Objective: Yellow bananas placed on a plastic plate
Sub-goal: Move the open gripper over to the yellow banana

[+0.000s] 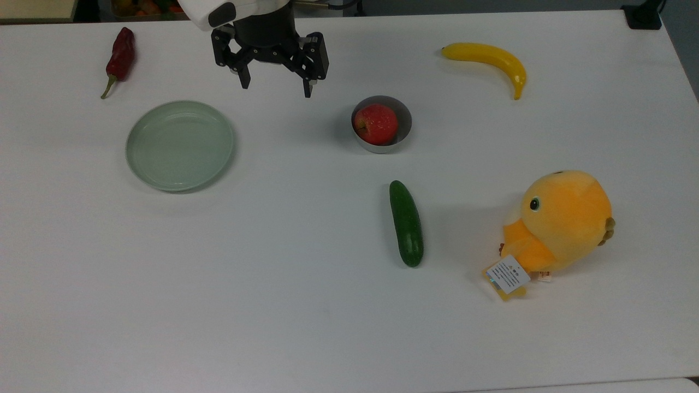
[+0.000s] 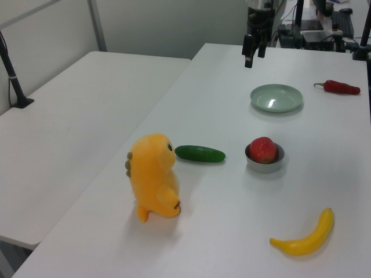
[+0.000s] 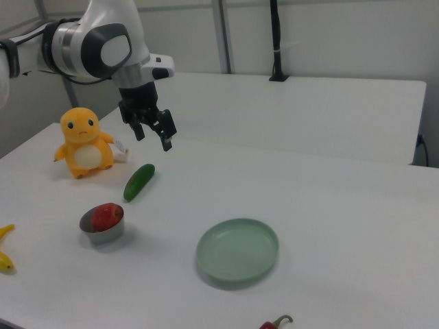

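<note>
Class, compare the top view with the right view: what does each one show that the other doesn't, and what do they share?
The top view adds the full length of the banana and of the red chili, which the right view cuts at its edges. The right view adds the plush toy seen from the front, the arm's white links and a second table behind. Shared: the empty plate, the apple in the grey bowl, the cucumber, and the open gripper holding nothing.
</note>
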Robot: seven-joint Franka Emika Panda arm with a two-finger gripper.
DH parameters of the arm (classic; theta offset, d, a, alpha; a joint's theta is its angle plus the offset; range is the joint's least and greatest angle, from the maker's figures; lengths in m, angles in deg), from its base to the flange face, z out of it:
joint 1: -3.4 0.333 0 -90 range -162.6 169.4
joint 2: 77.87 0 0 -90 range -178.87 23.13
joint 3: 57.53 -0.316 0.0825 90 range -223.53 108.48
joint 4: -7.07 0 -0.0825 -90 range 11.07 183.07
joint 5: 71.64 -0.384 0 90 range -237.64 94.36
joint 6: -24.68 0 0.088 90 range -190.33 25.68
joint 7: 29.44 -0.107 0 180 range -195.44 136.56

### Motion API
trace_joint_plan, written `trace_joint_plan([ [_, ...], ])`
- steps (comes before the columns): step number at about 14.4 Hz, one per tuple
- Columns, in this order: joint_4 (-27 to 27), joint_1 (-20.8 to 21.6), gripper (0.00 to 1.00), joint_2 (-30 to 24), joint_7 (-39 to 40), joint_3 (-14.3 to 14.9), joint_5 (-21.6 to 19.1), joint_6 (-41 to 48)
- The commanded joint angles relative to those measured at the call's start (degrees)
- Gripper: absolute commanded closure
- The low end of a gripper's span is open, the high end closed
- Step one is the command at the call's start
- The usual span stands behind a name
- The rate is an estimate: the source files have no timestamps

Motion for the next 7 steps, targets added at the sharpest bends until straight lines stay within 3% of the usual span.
trace_joint_plan([
  [1, -0.74, -1.05, 0.00, 0.09, 1.34, -0.25, -1.41, 1.05],
  [4, 4.35, 0.00, 0.00, -2.19, 1.43, -0.34, -1.14, 0.96],
  [7, 9.98, 5.44, 0.00, -5.18, 1.51, -0.34, -0.70, 0.36],
])
